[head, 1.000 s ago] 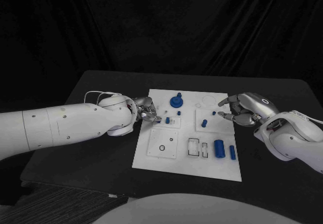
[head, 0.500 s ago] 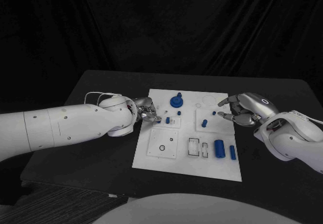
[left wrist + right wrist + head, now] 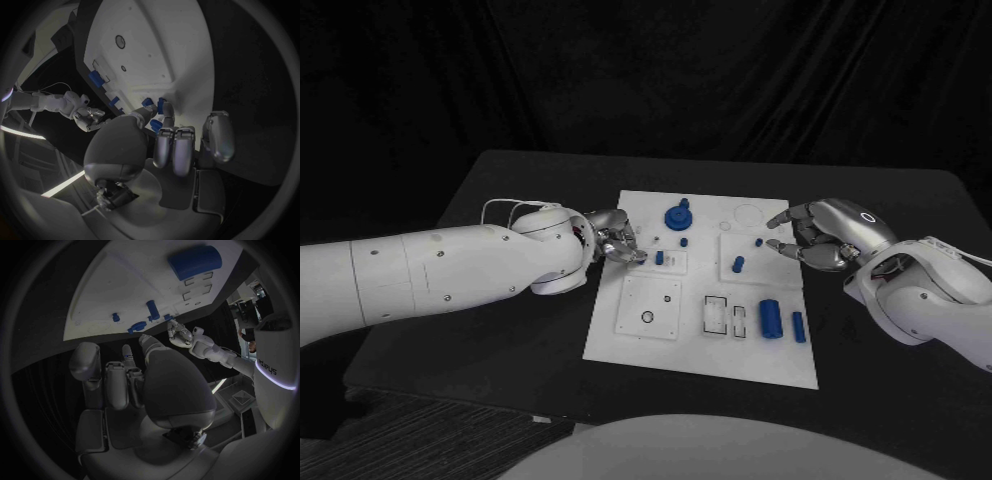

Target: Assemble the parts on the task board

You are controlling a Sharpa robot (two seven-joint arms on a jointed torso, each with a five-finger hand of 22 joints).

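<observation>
The white task board (image 3: 704,345) lies mid-table. A short blue peg (image 3: 659,258) stands in a small block near the board's left edge. My left hand (image 3: 615,244) is beside it. In the left wrist view its thumb and a fingertip (image 3: 167,114) close around the peg (image 3: 156,104). My right hand (image 3: 813,238) hovers over the board's right edge with loosely bent fingers and holds nothing. Near it are a tiny blue piece (image 3: 759,242) and another peg (image 3: 737,264). The right wrist view shows that hand (image 3: 128,377) bare above the board (image 3: 119,285).
A blue gear-like knob (image 3: 679,217) stands at the board's far side. A large blue cylinder (image 3: 770,317) (image 3: 194,261) and a thinner one (image 3: 799,326) lie at the near right. Black table (image 3: 516,330) surrounds the board.
</observation>
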